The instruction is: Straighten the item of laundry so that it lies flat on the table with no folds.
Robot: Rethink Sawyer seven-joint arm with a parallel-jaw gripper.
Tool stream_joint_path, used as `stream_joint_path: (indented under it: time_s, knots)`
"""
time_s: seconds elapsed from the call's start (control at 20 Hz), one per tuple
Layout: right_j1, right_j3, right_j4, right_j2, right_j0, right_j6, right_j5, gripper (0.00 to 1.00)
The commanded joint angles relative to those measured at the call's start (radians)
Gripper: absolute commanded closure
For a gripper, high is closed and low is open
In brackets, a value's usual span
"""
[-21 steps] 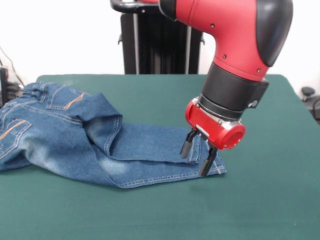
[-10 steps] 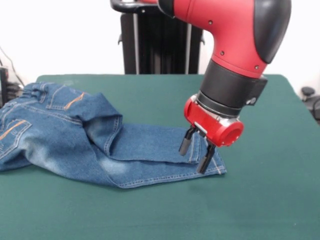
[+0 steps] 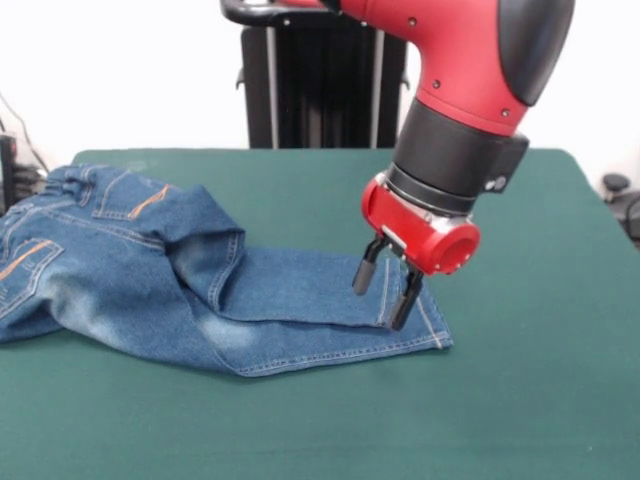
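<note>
The item of laundry (image 3: pixel 200 285), a small pair of blue jeans, lies crumpled on the left half of the green table (image 3: pixel 520 400). Its waistband and orange-stitched pockets are bunched at the far left. One leg is folded over the other and stretches right to a hem at about mid-table. My gripper (image 3: pixel 380 302) hangs over that hem end, well above the cloth. It is open and holds nothing, with its two black fingers (image 3: pixel 363 282) apart.
A black stand (image 3: pixel 320 90) rises behind the table's far edge. Dark equipment sits at the left edge (image 3: pixel 6 165), and a black object (image 3: pixel 615 186) sits off the table's right corner. The jeans' waist overhangs the table's left side.
The gripper has risen a little and shifted left, away from the hem's outer corner. The jeans have not moved.
</note>
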Motion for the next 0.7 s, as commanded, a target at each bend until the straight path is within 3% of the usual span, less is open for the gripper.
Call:
stream_joint_path:
  time_s: [0.05, 0.7]
  knots:
    - [0.023, 0.114, 0.041, 0.109, 0.031, 0.244, -0.066, 0.0]
    - [0.1, 0.079, 0.091, 0.095, 0.068, 0.295, -0.102, 0.0]
